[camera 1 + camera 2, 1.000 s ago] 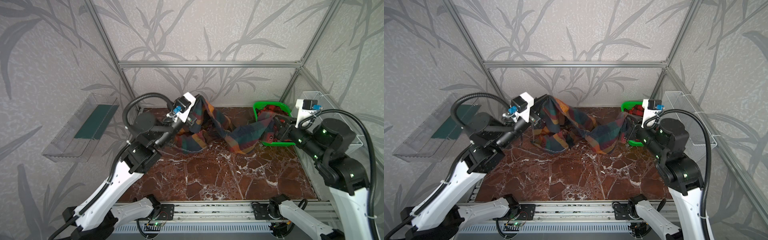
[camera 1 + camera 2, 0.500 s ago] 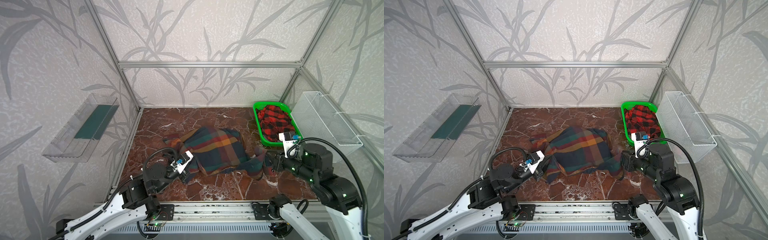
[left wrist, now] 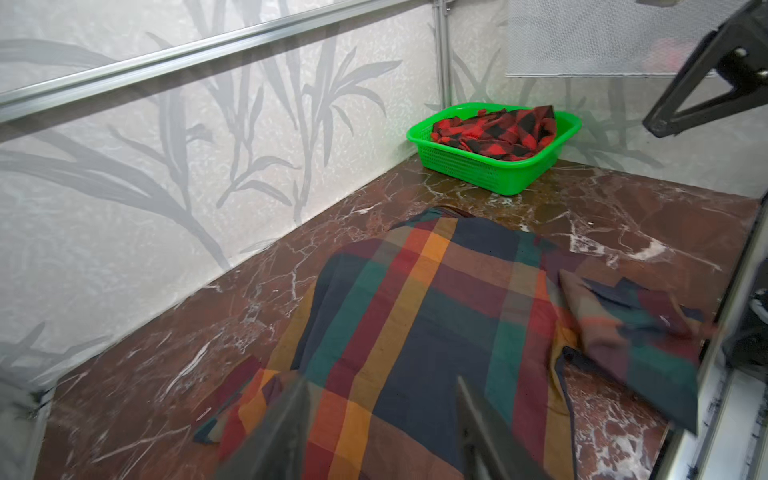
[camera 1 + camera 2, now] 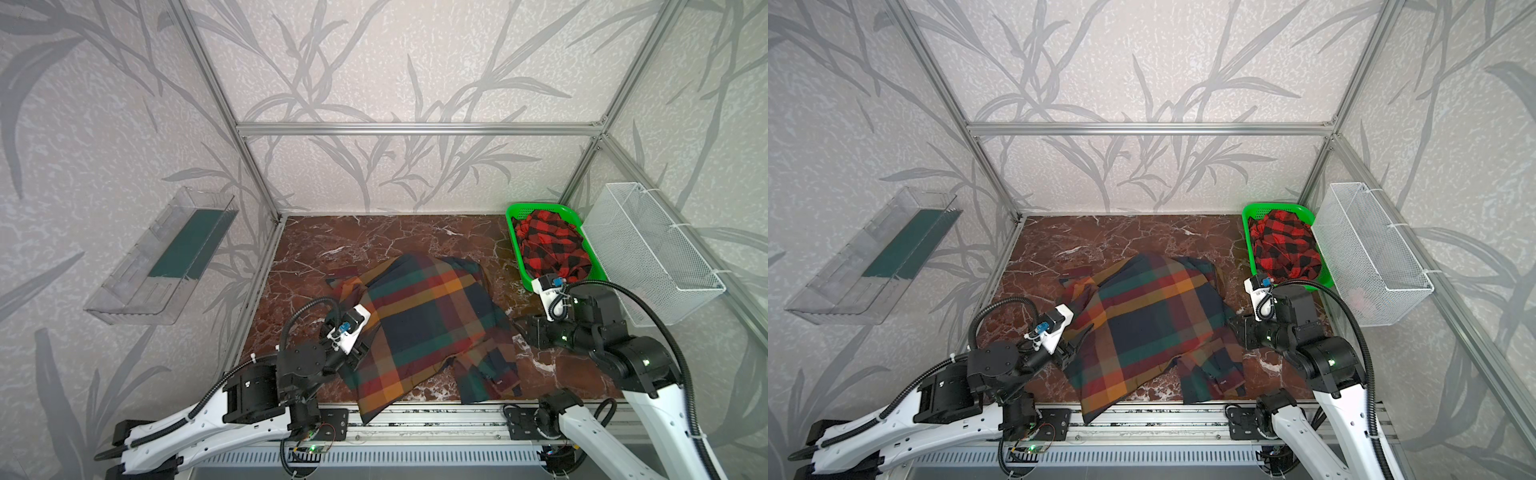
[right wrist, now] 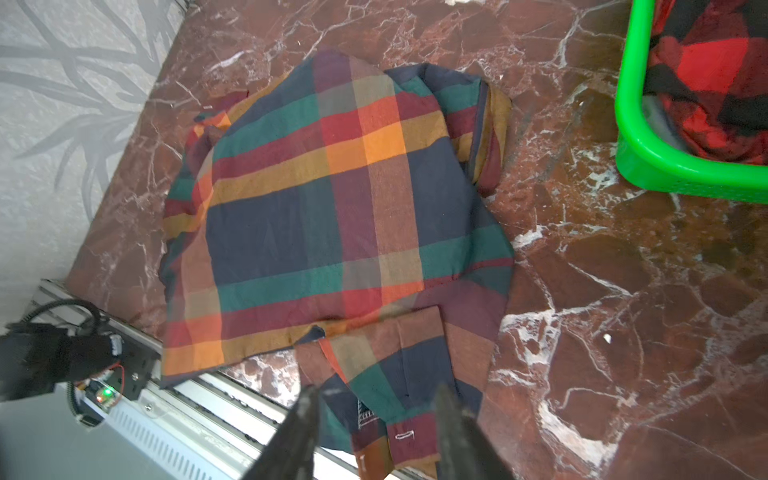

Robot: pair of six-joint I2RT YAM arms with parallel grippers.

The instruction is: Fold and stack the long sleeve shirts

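A long sleeve shirt in navy, orange, green and red blocks (image 4: 424,328) (image 4: 1150,328) lies spread on the marble table, its hem hanging over the front edge. My left gripper (image 4: 362,351) (image 3: 382,378) is at the shirt's left edge, open, its fingers apart above the cloth. My right gripper (image 4: 519,324) (image 5: 376,388) hovers open over the shirt's right sleeve and cuff (image 5: 399,432). Neither holds anything. A red-and-black check shirt (image 4: 552,245) (image 4: 1285,245) (image 3: 498,129) lies crumpled in the green basket.
The green basket (image 4: 536,206) (image 3: 478,166) stands in the back right corner. A white wire basket (image 4: 652,257) hangs on the right wall and a clear tray (image 4: 162,257) on the left wall. An aluminium rail (image 4: 436,419) runs along the table's front edge.
Both grippers carried the block-plaid shirt from the back of the table toward the front, laid it flat, then opened and let it go.
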